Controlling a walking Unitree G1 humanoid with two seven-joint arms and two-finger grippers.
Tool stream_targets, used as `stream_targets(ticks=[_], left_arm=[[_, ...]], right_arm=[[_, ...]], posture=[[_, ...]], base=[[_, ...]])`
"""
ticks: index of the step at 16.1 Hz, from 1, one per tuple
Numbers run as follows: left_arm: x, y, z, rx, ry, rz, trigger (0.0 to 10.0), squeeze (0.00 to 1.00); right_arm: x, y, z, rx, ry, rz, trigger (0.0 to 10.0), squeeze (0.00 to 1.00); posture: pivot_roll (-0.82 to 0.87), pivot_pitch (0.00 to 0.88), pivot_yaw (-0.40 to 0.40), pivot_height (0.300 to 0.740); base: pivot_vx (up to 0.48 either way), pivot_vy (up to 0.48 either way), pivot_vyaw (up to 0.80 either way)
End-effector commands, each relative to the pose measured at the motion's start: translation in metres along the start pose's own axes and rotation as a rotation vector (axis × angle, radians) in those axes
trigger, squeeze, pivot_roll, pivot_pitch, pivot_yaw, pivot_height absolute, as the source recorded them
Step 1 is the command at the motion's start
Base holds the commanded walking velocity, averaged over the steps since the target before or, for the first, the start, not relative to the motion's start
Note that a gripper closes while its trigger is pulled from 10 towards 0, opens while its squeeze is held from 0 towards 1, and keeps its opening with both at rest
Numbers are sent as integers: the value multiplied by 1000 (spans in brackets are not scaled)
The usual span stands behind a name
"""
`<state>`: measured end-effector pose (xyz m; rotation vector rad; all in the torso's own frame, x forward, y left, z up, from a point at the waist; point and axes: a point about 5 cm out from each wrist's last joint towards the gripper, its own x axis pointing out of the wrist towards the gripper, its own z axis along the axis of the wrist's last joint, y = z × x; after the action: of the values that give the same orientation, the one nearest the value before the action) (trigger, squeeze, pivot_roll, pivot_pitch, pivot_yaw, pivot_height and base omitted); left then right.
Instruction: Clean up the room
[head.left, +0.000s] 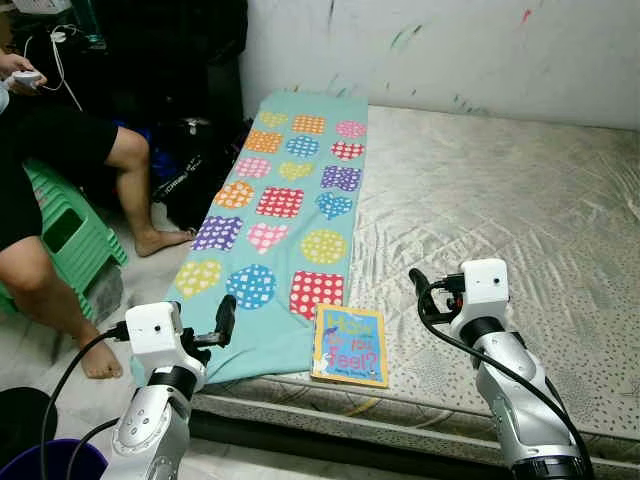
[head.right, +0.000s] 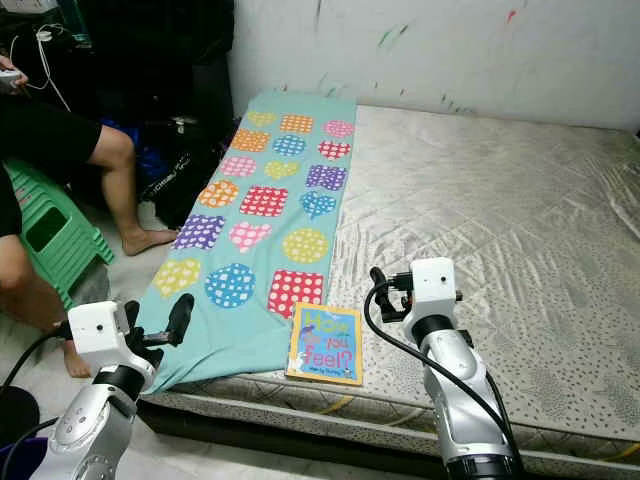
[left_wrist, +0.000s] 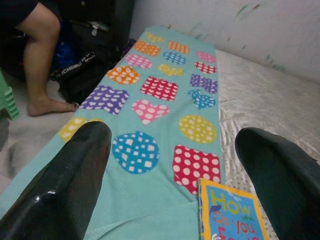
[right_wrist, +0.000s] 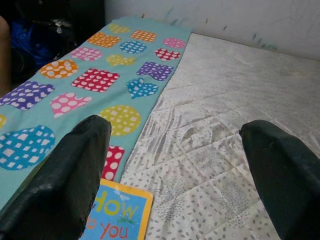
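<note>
Book (head.left: 350, 346) with a blue cover and yellow border lies flat at the near edge of the mattress (head.left: 520, 210), its left side on the hem of the teal towel (head.left: 290, 215). I can read "How", "you" and "feel?" on it from the head camera; the left wrist camera gives me "How" and "You", and the small print along the bottom is too fine to make out. The towel carries coloured spotted and checked shapes, hearts, circles and squares, and runs from the wall down over the mattress corner.

My left gripper (head.left: 226, 318) hovers above the towel's near left corner with its fingers (left_wrist: 65, 185) spread wide, holding nothing. My right gripper (head.left: 421, 288) hangs over bare mattress just right of the book, fingers (right_wrist: 62, 185) also set well apart and empty.

To my left a person sits on a green stool (head.left: 70, 230), bare feet on the floor, a white device in one hand (head.left: 20, 72). A black bag (head.left: 190, 170) rests between their leg and the towel; it bears white lettering I cannot read reliably.
</note>
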<state>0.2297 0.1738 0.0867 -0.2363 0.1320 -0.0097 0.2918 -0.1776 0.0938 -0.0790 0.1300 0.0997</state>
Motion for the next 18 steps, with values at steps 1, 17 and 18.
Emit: stream_targets(ticks=[1,17,18], left_arm=[[1,-3,4,4,-9,-14,10000,0],[4,-2,2,8,-1,-8,10000,0],[4,-2,2,8,0,-6,10000,0]], right_arm=[[0,-2,-2,-3,8,-10,10000,0],[1,-1,-3,-8,12,-3,10000,0],[1,-1,-3,-8,11,-3,10000,0]], posture=[[-50,0,-43,740],[-51,0,-43,740],[-51,0,-43,740]], base=[[0,0,0],[0,0,0],[0,0,0]])
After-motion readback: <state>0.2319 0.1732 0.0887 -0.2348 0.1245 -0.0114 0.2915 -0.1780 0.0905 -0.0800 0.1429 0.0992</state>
